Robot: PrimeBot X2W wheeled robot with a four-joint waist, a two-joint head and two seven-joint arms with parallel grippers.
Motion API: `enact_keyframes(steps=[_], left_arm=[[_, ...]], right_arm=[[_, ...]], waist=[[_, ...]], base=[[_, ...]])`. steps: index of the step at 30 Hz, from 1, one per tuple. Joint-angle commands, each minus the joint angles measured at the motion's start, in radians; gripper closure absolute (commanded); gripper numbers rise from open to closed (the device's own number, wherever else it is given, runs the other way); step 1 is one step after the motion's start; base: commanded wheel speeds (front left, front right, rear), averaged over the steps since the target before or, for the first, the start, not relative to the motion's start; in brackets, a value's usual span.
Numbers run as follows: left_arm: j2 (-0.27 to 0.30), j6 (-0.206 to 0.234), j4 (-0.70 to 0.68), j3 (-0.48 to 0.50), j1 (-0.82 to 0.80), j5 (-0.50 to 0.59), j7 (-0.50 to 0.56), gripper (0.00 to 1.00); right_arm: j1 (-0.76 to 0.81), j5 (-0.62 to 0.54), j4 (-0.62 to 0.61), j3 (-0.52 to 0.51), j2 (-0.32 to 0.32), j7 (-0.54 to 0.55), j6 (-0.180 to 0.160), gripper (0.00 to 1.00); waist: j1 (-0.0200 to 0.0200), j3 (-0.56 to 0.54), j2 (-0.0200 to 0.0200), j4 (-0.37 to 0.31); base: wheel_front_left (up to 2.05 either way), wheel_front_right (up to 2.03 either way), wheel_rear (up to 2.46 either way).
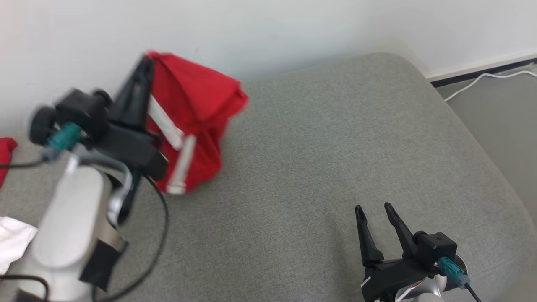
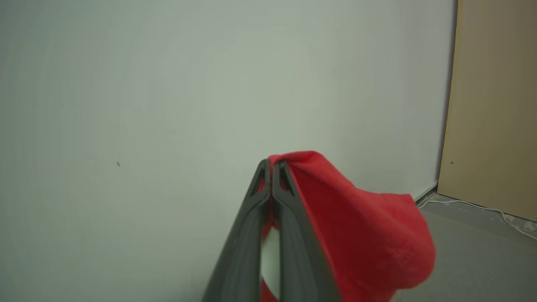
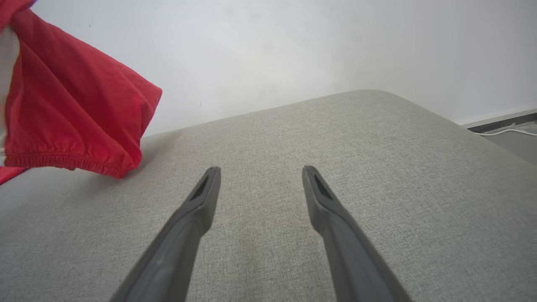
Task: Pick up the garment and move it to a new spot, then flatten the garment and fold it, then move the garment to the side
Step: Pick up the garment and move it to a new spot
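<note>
Red garment (image 1: 188, 121) hangs pinched in the closed left gripper (image 1: 147, 61), held up over the cushion (image 1: 314, 147) for carrying, while the right gripper (image 1: 373, 206) hovers spread and empty.

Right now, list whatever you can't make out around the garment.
Garment: head view, blurred; left side hidden by the left claw.
Garment's lower end: left wrist view, cut off by the bottom edge.
Red cloth and white cloth: head view, cut off by the left edge.
</note>
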Motion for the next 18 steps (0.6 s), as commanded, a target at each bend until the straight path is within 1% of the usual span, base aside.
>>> enact_keyframes(steps=[1,5,7,9,14,18], left_arm=[[-0.008,0.003,-0.013,-0.007,0.033,-0.013,0.002,1.0],[-0.072,0.024,-0.03,-0.033,0.121,-0.041,-0.009,1.0],[-0.11,0.018,-0.023,-0.06,0.156,-0.056,-0.015,1.0],[-0.135,0.012,-0.004,-0.09,0.183,-0.059,-0.025,1.0],[-0.186,0.004,0.065,-0.159,0.232,-0.083,-0.06,1.0],[-0.2,-0.013,0.129,-0.22,0.258,-0.116,-0.086,1.0]], right_arm=[[0.003,-0.005,-0.005,0.0,0.0,-0.004,0.0,0.0],[0.003,-0.011,-0.009,-0.005,0.0,-0.005,0.0,0.0],[0.0,-0.015,-0.008,-0.006,0.0,-0.004,0.0,0.0],[-0.006,-0.016,-0.007,-0.005,0.0,-0.001,0.0,0.0],[-0.01,-0.02,-0.009,0.001,0.0,0.007,0.0,0.0],[-0.008,-0.016,-0.007,0.012,0.0,0.009,0.0,0.0]], waist=[[0.0001,0.006,0.0001,-0.008],[0.0001,0.012,0.0001,-0.009],[0.0001,0.014,0.0001,-0.005],[0.0001,0.015,0.0001,-0.002],[0.0001,0.012,0.0001,0.0],[0.0001,0.008,0.0001,-0.009]], base=[[0.0,0.0,0.0],[0.0,0.0,0.0],[0.0,0.0,0.0],[0.0,0.0,0.0],[0.0,0.0,0.0],[0.0,0.0,0.0]])
